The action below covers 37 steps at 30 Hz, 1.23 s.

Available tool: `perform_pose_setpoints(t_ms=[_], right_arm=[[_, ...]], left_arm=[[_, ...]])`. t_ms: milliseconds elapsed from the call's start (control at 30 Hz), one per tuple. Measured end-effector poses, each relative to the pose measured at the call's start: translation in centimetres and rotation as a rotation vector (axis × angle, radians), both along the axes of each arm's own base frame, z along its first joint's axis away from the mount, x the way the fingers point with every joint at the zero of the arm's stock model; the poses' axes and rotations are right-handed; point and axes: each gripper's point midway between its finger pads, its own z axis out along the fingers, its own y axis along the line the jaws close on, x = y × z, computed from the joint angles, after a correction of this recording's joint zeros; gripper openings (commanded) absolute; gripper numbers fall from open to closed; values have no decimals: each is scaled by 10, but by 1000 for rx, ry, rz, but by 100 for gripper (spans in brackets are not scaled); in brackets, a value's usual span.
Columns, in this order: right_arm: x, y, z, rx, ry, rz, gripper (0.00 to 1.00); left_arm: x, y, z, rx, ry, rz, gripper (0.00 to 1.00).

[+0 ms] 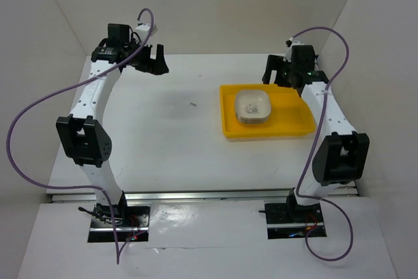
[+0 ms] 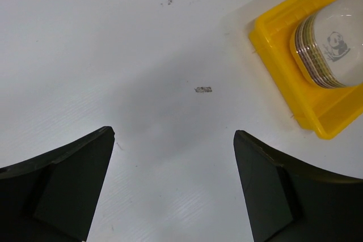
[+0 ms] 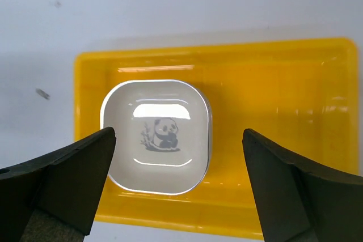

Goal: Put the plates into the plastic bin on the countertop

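A stack of plates (image 1: 253, 106) (image 3: 156, 136) (image 2: 333, 43) rests in the left half of the yellow plastic bin (image 1: 294, 125) (image 3: 283, 100) (image 2: 278, 55) on the white countertop (image 1: 176, 142). The top plate is cream with a small panda drawing at its centre. My right gripper (image 1: 275, 72) (image 3: 178, 140) hangs open above the bin's far edge, its dark fingers (image 3: 74, 168) spread wide with nothing between them. Over bare countertop at the back left, my left gripper (image 1: 151, 62) (image 2: 174, 140) is open and holds nothing.
White walls close in the countertop on the left, back and right. Two small dark specks (image 1: 194, 104) (image 2: 203, 89) mark the surface left of the bin. Purple cables loop off both arms.
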Motion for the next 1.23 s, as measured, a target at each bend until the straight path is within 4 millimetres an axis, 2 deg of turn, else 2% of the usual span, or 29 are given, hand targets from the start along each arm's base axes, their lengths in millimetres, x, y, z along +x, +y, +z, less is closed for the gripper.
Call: perform_pose_setpoints(t_ms=[200, 267, 367, 500, 633, 733, 867, 933, 1100, 1233], right_arm=[[-6, -3, 115, -2, -238, -18, 100], [-16, -6, 141, -6, -285, -29, 100], [-40, -8, 159, -8, -303, -35, 100], [-68, -7, 183, 6, -328, -35, 100], [-93, 0, 211, 35, -375, -24, 100], [-116, 1, 236, 61, -422, -20, 100], [-150, 8, 279, 105, -532, 7, 100], [-170, 12, 293, 124, -572, 26, 100], [-203, 14, 309, 151, -621, 44, 100], [-210, 14, 310, 157, -623, 45, 100]], left_arm=[[-5, 21, 2, 84, 5, 89, 100], [-9, 31, 5, 110, 12, 126, 100], [-19, 42, 17, 141, 1, 173, 100], [-45, 53, 59, 159, -75, 223, 100], [-86, 56, 116, 135, -199, 249, 100], [-128, 58, 152, 125, -303, 254, 100], [-181, 62, 169, 146, -377, 242, 100], [-203, 63, 174, 153, -401, 237, 100], [-250, 65, 191, 154, -484, 233, 100], [-277, 65, 205, 140, -556, 232, 100]])
